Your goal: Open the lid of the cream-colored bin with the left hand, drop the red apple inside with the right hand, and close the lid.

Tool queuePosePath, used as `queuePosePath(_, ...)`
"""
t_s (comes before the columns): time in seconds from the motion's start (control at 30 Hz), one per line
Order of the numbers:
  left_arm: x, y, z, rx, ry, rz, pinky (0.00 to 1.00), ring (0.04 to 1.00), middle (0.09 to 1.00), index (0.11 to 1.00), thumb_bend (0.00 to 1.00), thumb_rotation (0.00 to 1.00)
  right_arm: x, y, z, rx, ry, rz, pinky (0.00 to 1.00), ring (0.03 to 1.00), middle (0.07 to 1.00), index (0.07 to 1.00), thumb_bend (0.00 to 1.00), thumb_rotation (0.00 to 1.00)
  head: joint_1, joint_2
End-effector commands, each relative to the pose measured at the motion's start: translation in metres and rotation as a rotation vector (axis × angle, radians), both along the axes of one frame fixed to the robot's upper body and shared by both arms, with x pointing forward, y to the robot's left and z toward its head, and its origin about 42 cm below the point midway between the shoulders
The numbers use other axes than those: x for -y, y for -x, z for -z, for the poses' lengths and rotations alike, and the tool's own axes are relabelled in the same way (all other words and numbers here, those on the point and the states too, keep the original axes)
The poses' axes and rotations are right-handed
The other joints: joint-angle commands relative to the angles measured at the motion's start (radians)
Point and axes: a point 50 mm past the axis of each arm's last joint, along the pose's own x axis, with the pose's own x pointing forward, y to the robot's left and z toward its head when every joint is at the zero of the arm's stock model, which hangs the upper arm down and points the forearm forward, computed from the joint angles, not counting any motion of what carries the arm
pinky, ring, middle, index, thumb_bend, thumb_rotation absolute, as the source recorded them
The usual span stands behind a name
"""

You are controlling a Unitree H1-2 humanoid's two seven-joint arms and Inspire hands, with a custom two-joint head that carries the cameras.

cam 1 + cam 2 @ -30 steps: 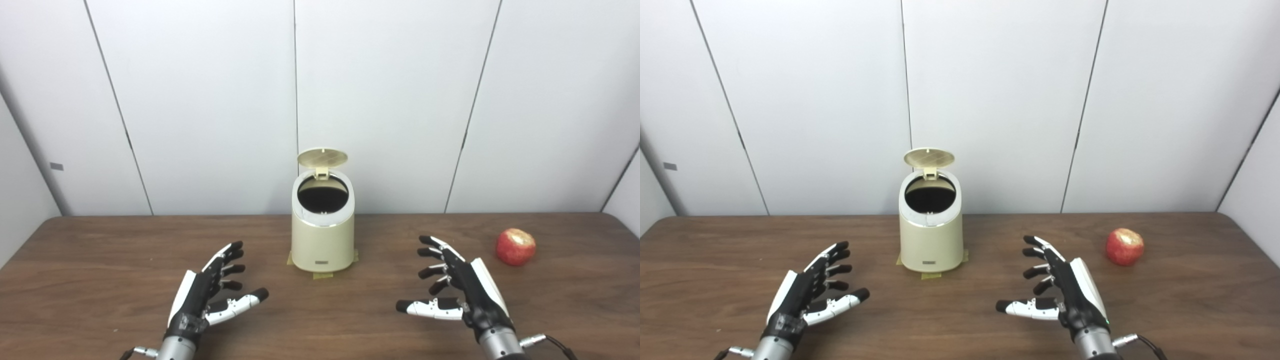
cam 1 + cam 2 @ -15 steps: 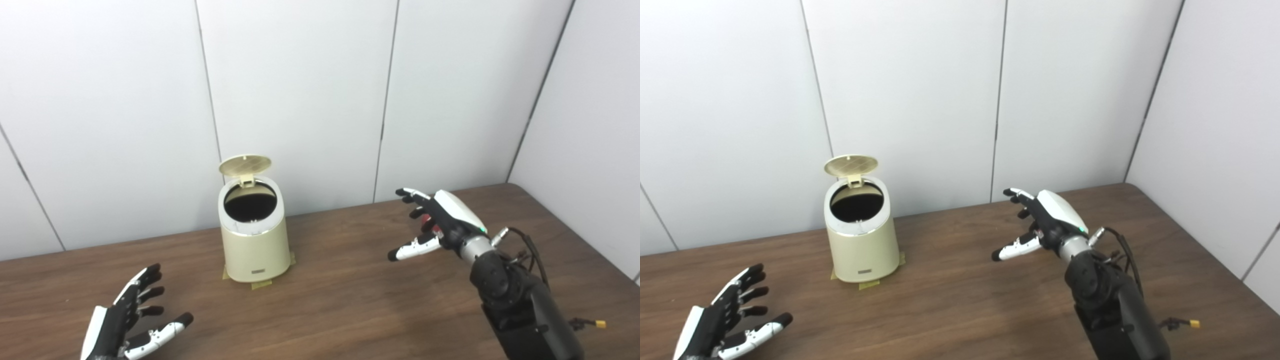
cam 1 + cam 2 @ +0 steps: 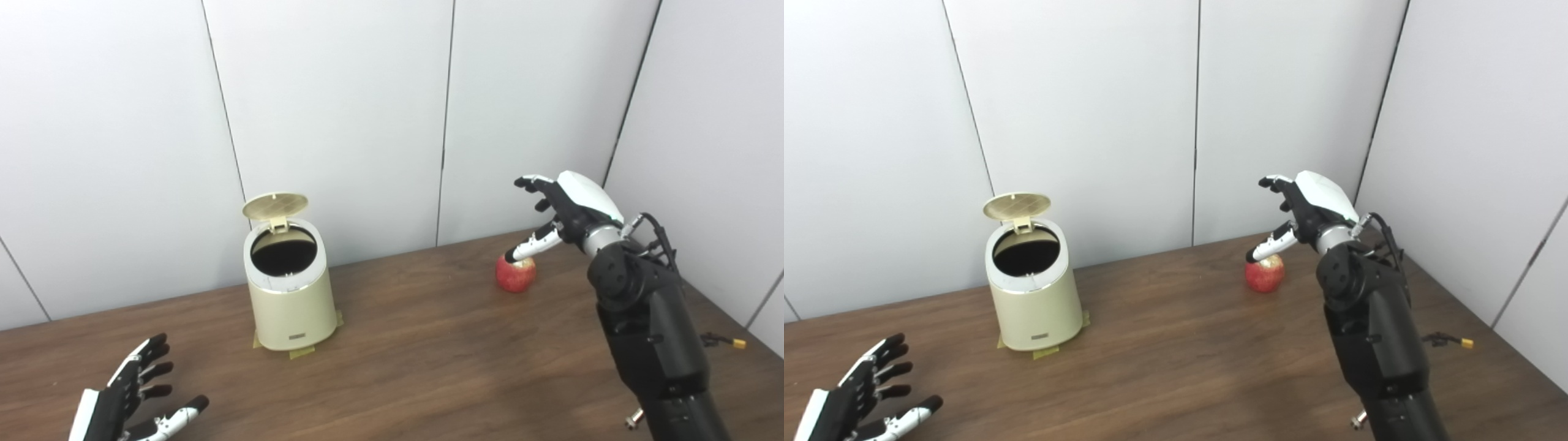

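Note:
The cream-colored bin (image 3: pixel 291 306) stands on the brown table (image 3: pixel 416 367) near the back wall. Its round lid (image 3: pixel 275 206) is tipped up at the rear, and the dark inside shows. The red apple (image 3: pixel 516 274) rests on the table at the right, a pale patch on its top. My right hand (image 3: pixel 566 205) hovers open above the apple, fingers spread, with the thumb tip just over the fruit. My left hand (image 3: pixel 125 401) lies open low at the front left corner, well away from the bin.
Tan tape tabs (image 3: pixel 302 352) stick out from under the bin's base. White wall panels (image 3: pixel 343 110) close off the back and right side. A loose cable with a yellow plug (image 3: pixel 732 343) hangs off my right forearm.
The camera has turned right, shifting the whole scene. My right hand has risen and now hovers above the apple, which it hid before. The left hand stays low and open.

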Motion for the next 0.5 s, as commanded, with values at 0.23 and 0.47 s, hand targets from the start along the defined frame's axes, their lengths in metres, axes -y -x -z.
queuePosePath(0.23,0.004,-0.008,-0.032,0.100,0.013,0.019,0.71,0.810,0.867,0.894,0.67,0.00,0.035,-0.034,-0.032,-0.055,0.004,0.046,0.65,0.858,0.943,0.906,0.83,0.20,-0.001,0.004)
queuePosePath(0.47,0.004,-0.006,-0.034,0.098,0.008,0.020,0.69,0.807,0.868,0.891,0.67,0.00,0.043,-0.049,-0.020,-0.139,-0.048,0.018,0.70,0.867,0.953,0.929,0.94,0.15,-0.002,0.008)
